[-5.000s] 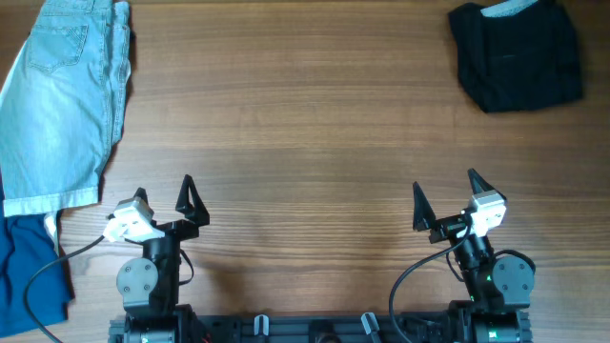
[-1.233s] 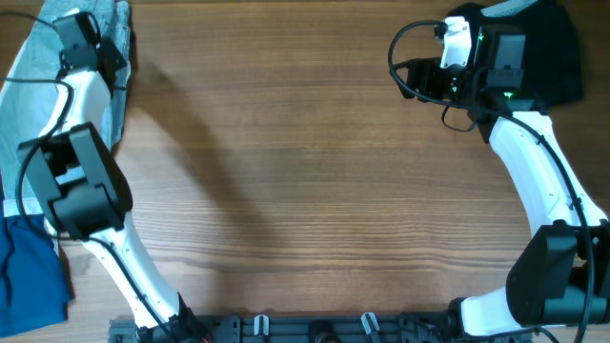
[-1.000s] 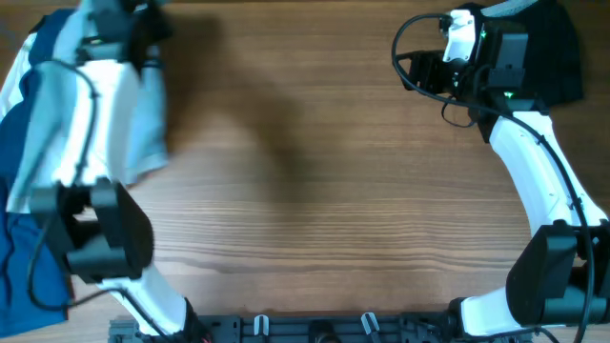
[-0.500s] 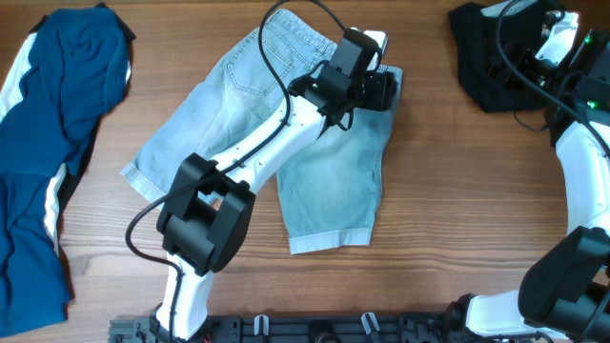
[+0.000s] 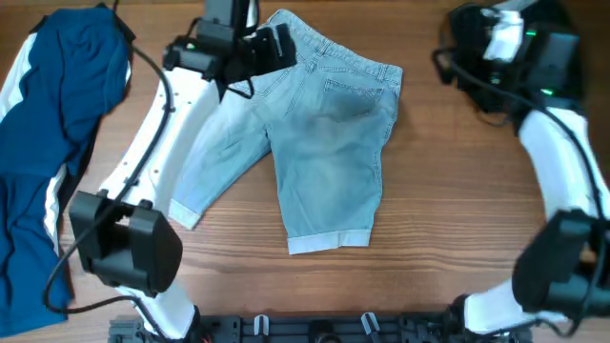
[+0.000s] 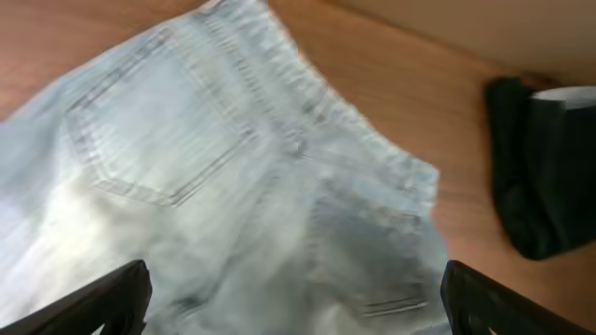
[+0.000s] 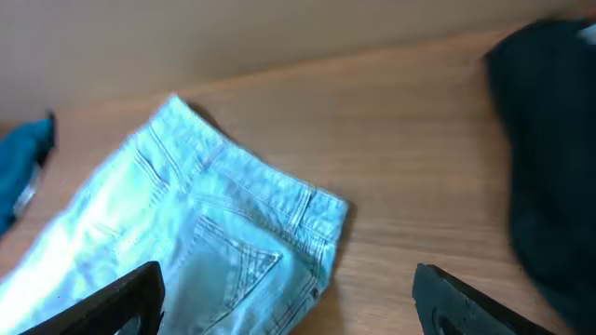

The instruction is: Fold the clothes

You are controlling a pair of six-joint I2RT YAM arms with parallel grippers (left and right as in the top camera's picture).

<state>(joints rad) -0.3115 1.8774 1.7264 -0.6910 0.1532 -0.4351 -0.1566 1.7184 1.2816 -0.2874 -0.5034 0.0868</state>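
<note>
Light blue denim shorts (image 5: 329, 143) lie spread flat in the middle of the table, back pockets up and waistband toward the far edge. They fill the left wrist view (image 6: 233, 186) and show in the right wrist view (image 7: 205, 251). My left gripper (image 5: 269, 48) hovers open and empty over the waistband's left end; its fingertips (image 6: 296, 302) are wide apart. My right gripper (image 5: 450, 65) is open and empty at the far right, next to a black garment (image 5: 465, 27). Its fingers (image 7: 289, 298) point toward the shorts.
A dark blue garment with a white stripe (image 5: 57, 114) lies along the left side and peeks into the right wrist view (image 7: 23, 158). The black garment (image 6: 521, 186) sits crumpled at the far right corner (image 7: 549, 140), partly hidden under my right arm.
The shorts came from the far left corner to the table's middle. In the last half second my left gripper let go at the right waistband and moved left; the left leg swung down.
</note>
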